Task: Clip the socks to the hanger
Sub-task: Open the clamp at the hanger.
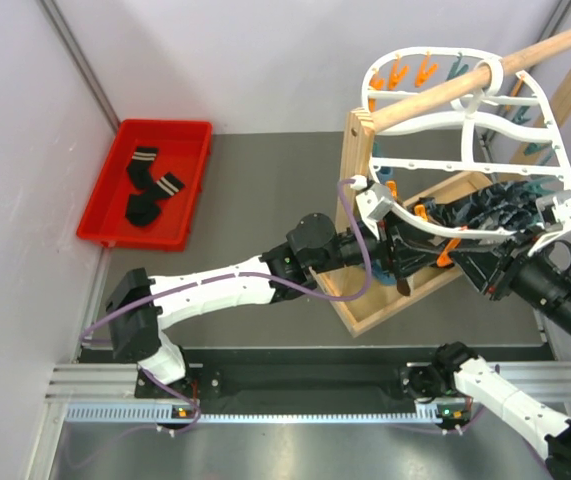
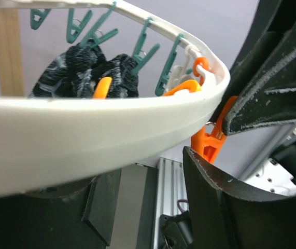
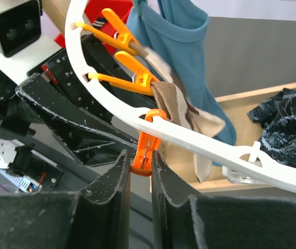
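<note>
One orange peg in tight right hand; left hand part open.

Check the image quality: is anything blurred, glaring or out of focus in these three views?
Top external: sharp and evenly lit. Left wrist: the white hanger rim sits so close that it looks soft; the teal pegs behind it read clearer. Right wrist: the orange peg under the rim is crisp.

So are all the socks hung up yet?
Not yet. One brown and cream sock already hangs from orange pegs on the hanger. Right now the right gripper pinches another orange peg on the rim, with the left gripper open close by, and neither holds a sock. The black socks still lie in the red tray.
</note>
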